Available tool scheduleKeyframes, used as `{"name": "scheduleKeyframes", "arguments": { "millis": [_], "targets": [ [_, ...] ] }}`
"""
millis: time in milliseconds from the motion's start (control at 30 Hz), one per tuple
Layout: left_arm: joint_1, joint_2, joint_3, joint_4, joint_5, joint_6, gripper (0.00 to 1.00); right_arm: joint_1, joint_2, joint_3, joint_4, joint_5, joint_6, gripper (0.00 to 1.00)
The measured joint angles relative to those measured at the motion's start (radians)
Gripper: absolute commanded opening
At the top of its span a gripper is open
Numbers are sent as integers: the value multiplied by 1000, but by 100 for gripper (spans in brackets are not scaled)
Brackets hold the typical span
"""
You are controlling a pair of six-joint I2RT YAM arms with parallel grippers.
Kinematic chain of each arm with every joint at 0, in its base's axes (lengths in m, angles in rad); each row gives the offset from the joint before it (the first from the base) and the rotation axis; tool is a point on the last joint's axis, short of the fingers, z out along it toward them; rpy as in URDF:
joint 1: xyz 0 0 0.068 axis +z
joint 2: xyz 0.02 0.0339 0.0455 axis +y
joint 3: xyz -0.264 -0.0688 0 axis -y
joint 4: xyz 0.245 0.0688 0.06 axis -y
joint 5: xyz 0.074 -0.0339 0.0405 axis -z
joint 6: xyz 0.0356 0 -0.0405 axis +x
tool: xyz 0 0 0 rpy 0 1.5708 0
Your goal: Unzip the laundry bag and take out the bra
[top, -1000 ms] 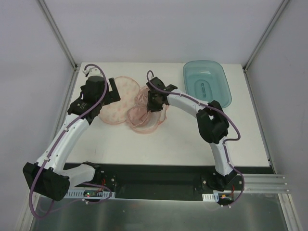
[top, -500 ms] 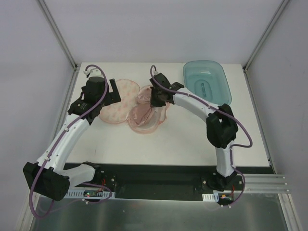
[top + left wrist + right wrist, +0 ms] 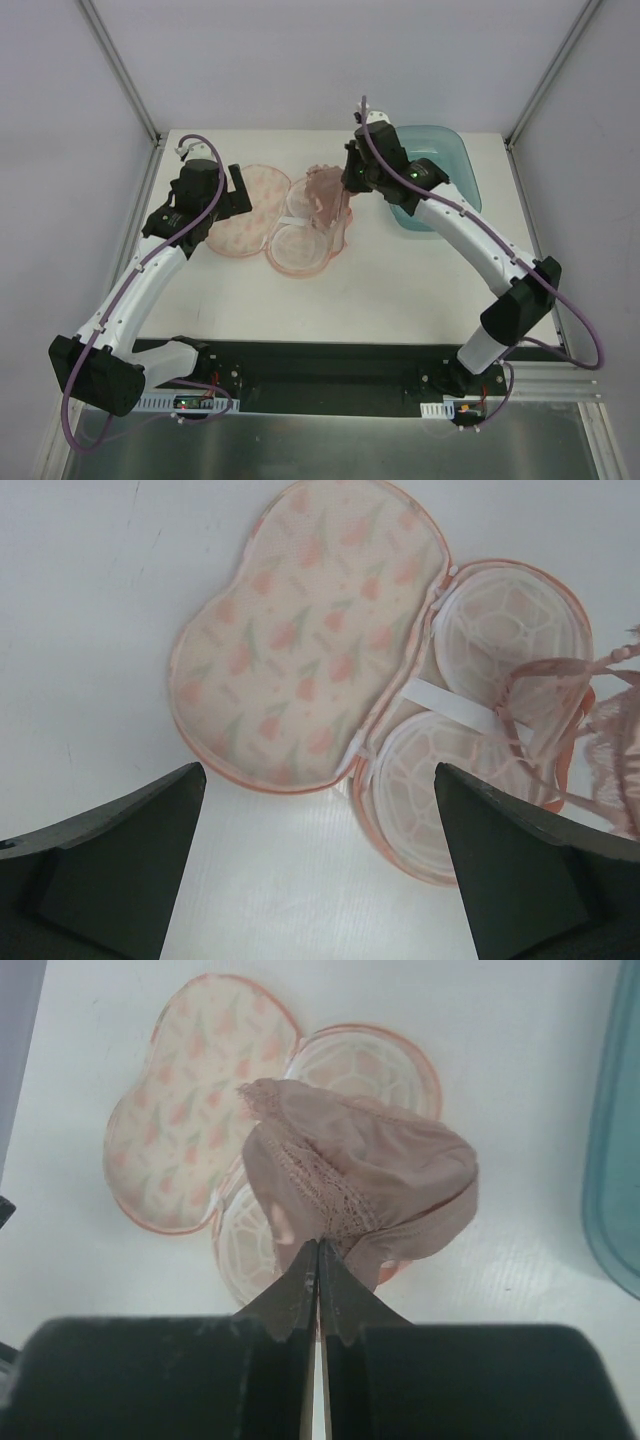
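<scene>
The peach-orange rounded mesh laundry bag with small reddish print and pink zip edging (image 3: 255, 215) lies near the far edge of the white desk (image 3: 400, 300), left of the middle. It is unzipped and spread open like a clamshell. The printed half faces up on the side toward the left edge, and the pale round lobes (image 3: 500, 620), joined by a white band, lie just beside it toward the desk's middle.

The small dusty-pink soft fabric bra (image 3: 370, 1170) is out of the lobes. It hangs from the right gripper (image 3: 318, 1245), whose fingers are pressed together on a fold at the lace edge. A pinch there probably lets the cups drape free below the grip instead of bunching. A thin strap (image 3: 530, 680) arcs across the lobes in the left wrist view, and whether it has cleared the bag cannot be told.

The left gripper (image 3: 318, 775) hovers over the printed half with its fingers spread wide and nothing between them. That position seems meant to pin the bag down should the strap drag it along.

The translucent teal plastic basin (image 3: 440, 150) sits at the far right corner, close to the right arm. The task names no drop spot, so carrying the bra well clear of the bag looks like what remains
</scene>
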Motion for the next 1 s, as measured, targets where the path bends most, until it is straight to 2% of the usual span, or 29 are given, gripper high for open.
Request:
{"name": "scheduleKeyframes", "arguments": {
  "millis": [167, 433, 667, 1000],
  "targets": [
    [0, 0, 0, 0, 0, 0, 99, -105, -86, -1, -26, 33, -55, 1],
    [0, 1, 0, 0, 1, 0, 99, -366, -195, 6, -35, 32, -94, 1],
    [0, 5, 0, 0, 2, -1, 99, -526, -148, 142, -76, -49, -101, 1],
    [0, 10, 0, 0, 2, -2, 99, -632, -68, 273, -92, -143, -100, 1]
  ]
}}
